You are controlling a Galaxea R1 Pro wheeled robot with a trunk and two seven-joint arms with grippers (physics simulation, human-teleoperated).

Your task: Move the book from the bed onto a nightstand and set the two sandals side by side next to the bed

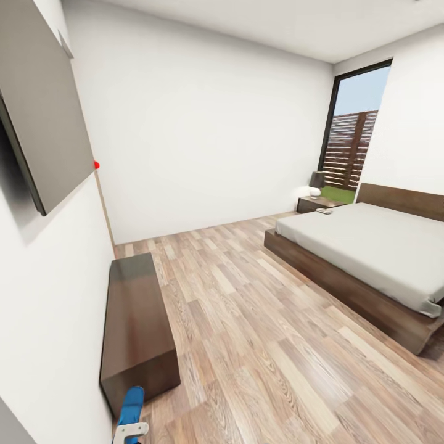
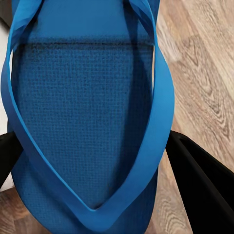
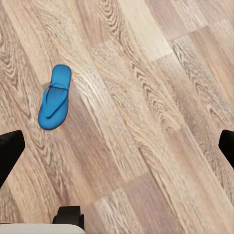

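Observation:
One bright blue sandal (image 1: 131, 405) is at the bottom left of the head view, with my left gripper (image 1: 131, 430) shut on it. In the left wrist view that sandal (image 2: 83, 97) sits close up between the black fingers (image 2: 200, 180). The other blue sandal (image 3: 54, 97) lies flat on the wood floor, ahead of my right gripper (image 3: 117, 148), which is open and holds nothing. The bed (image 1: 376, 246) stands at the right, and the nightstand (image 1: 317, 204) is beyond its far corner. A small pale object (image 1: 324, 211) lies at that corner; I cannot tell what it is.
A long low dark bench cabinet (image 1: 137, 320) stands against the left wall under a wall-mounted screen (image 1: 43, 105). A lamp (image 1: 316, 184) stands on the nightstand by the tall window (image 1: 354, 135). Wood-plank floor (image 1: 246, 320) stretches between bench and bed.

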